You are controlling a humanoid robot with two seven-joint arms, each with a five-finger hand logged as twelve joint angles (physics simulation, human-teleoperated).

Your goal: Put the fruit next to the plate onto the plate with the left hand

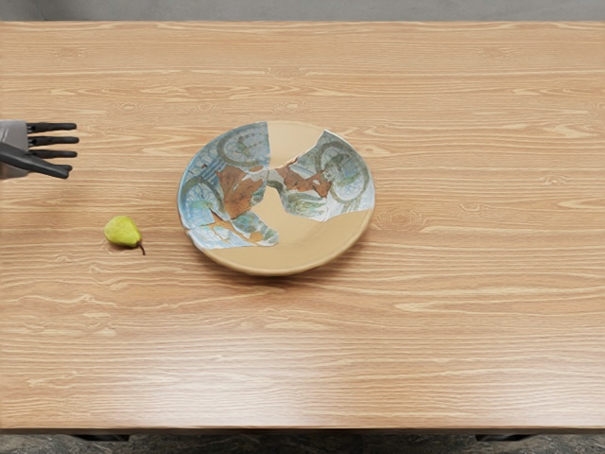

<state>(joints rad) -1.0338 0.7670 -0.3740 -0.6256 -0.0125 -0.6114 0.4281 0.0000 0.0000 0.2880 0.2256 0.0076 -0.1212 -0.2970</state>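
Note:
A small yellow-green pear (123,231) lies on the wooden table, just left of the plate and apart from it. The plate (312,248) is tan with a blue and brown pattern and holds nothing. My left hand (47,148) enters at the left edge, above and to the left of the pear, with its dark fingers (55,140) stretched out straight toward the right. It holds nothing and does not touch the pear. The right arm is out of view.
The wooden table (454,331) fills the view, with its front edge near the bottom and its far edge at the top.

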